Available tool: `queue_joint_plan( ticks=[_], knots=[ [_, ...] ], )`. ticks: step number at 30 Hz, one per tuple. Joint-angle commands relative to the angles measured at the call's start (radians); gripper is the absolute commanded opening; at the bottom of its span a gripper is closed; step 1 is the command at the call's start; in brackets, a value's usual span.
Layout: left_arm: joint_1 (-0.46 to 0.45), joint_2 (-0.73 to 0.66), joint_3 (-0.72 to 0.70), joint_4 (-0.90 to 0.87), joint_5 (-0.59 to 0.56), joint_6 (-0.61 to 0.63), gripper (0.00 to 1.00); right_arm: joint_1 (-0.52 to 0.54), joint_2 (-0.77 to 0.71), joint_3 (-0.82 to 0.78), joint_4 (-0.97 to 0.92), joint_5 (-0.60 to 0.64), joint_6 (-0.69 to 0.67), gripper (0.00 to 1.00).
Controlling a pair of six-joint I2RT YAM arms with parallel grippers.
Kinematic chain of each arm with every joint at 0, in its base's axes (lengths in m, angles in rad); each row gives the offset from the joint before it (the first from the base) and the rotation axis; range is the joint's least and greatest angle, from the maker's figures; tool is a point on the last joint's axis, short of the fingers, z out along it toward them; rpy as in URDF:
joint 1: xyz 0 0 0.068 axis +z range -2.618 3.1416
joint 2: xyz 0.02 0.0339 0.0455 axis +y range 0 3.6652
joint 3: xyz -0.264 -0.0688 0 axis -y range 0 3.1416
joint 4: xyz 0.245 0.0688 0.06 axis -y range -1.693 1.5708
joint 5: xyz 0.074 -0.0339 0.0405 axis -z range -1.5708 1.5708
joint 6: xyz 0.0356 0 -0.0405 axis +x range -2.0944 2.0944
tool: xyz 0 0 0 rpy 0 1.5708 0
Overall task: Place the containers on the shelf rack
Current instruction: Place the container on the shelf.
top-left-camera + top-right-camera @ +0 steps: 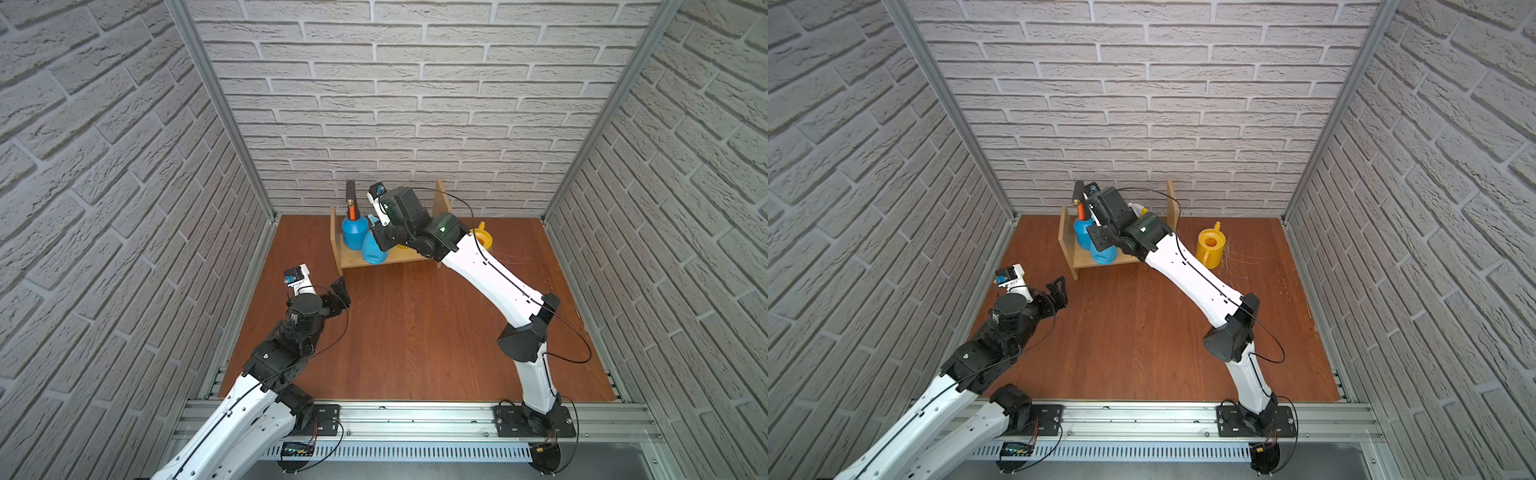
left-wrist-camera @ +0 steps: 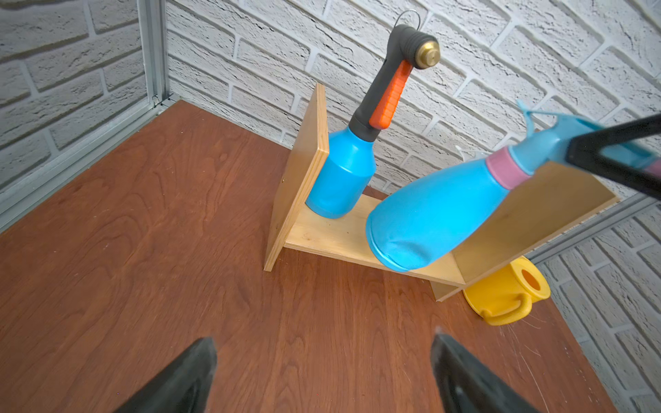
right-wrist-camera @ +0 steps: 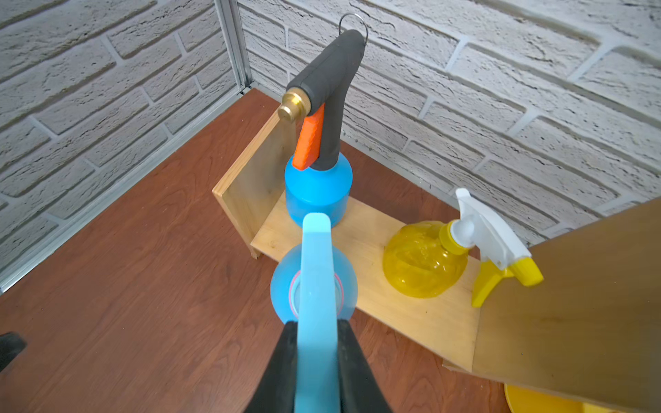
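- Right claw (image 3: pixel 314 332) is pinching the light-blue trigger head of the blue teardrop-shaped plastic bottle with the pink neck ring (image 2: pixel 429 218). Jaws are pressing on both sides of the head.
- That bottle is hanging tilted in the grip, with its base pointing down at the front edge of the small light-wood shelf rack (image 2: pixel 332 236) and overhanging it toward the table (image 1: pixel 415 332).
- Base may be touching the rack's flat board, but contact isn't resolving from the left wrist view, so I can't tell.
- Blue plastic pump sprayer with the black handle, orange lever and brass nozzle (image 3: pixel 318 193) is standing upright on the board, just beside the shorter side panel.
- Teardrop bottle is sitting next to the sprayer, toward the front edge of the board.
- Translucent yellow round bottle with the white trigger head and yellow nozzle (image 3: pixel 422 261) is standing upright on the board, between the teardrop bottle and the taller side panel. It is apart from both blue containers.
- In both top views the right arm is covering most of that yellow bottle.
- Opaque yellow plastic watering can (image 1: pixel 1210 247) is standing on the table outside the rack, just beside the taller panel, open top facing up.
- Left claw (image 2: pixel 323 343) is hovering over the table with its jaws spread wide, gripping nothing.
- It is facing the rack from near the front corner of the shorter panel and is clear of it.
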Motion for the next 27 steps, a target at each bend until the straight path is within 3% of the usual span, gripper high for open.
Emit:
queue_joint_plan(
  ticks=[1,27],
  knots=[
    [0.011,-0.019,-0.017,-0.001,-0.019,0.024,0.98,-0.026,0.036,0.073,-0.053,0.029,-0.003,0.03],
    [0.020,0.029,0.000,0.029,0.002,0.029,0.98,-0.078,0.214,0.156,0.086,0.036,-0.032,0.05]
  ],
)
